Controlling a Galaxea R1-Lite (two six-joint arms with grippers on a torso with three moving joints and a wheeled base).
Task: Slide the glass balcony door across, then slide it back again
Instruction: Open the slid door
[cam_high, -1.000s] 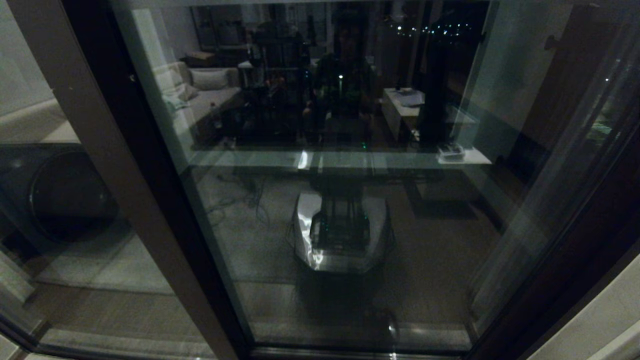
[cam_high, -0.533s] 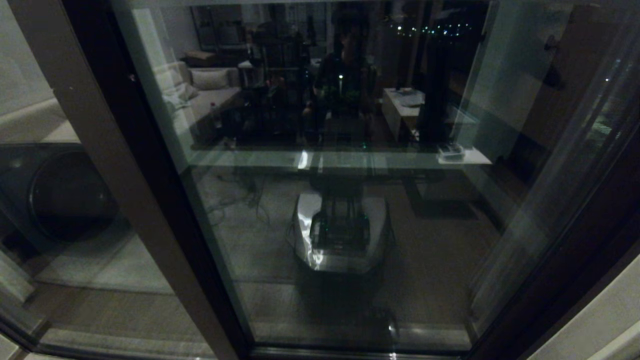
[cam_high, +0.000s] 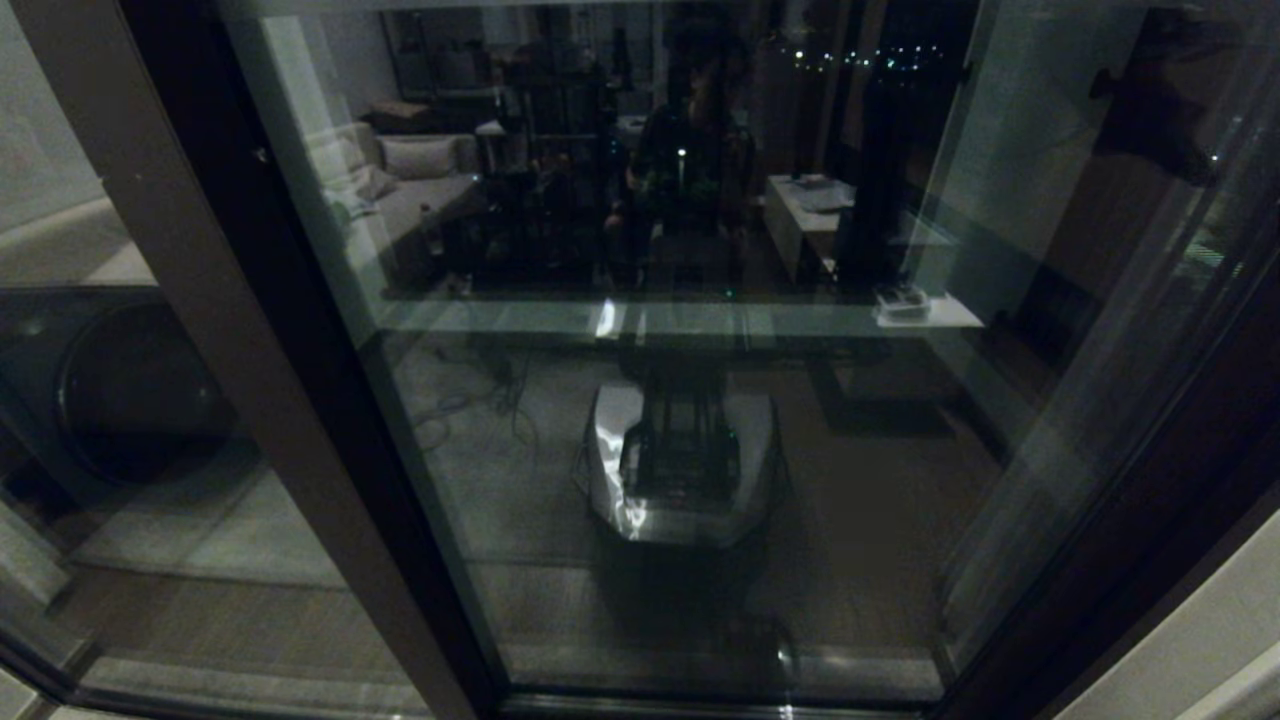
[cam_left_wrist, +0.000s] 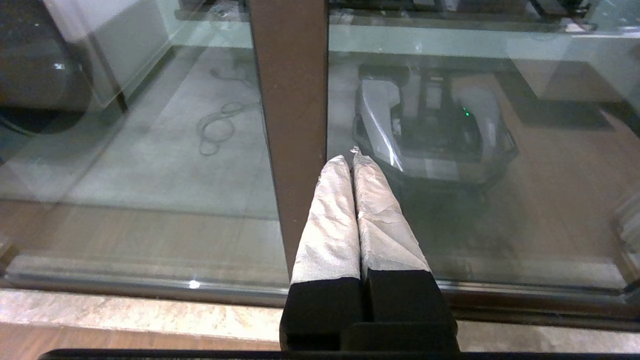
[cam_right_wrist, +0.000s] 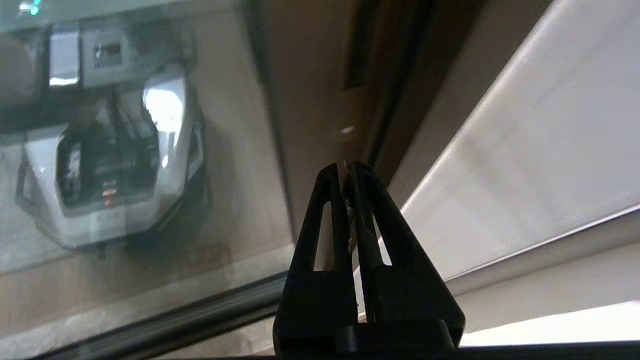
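I've got the right gripper (cam_right_wrist: 346, 167) pinched together, empty, near the slot handle (cam_right_wrist: 361, 50) on the glass balcony door (cam_high: 700, 400), which fills the view ahead w/ its stile at right. Left gripper (cam_left_wrist: 352, 159) parked, fingers together, in front of the brown stile (cam_left_wrist: 292, 100).

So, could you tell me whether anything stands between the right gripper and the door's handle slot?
Nothing visible does: the right gripper, shut, points at the door stile, with the slot beyond its tips.

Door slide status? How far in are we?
Nothing done: the glass balcony door stands closed against the right-hand frame. In hand: the right gripper, fingers shut, nears the door's slot handle, not touching. The left gripper sits shut by the fixed stile. Left: both slides.
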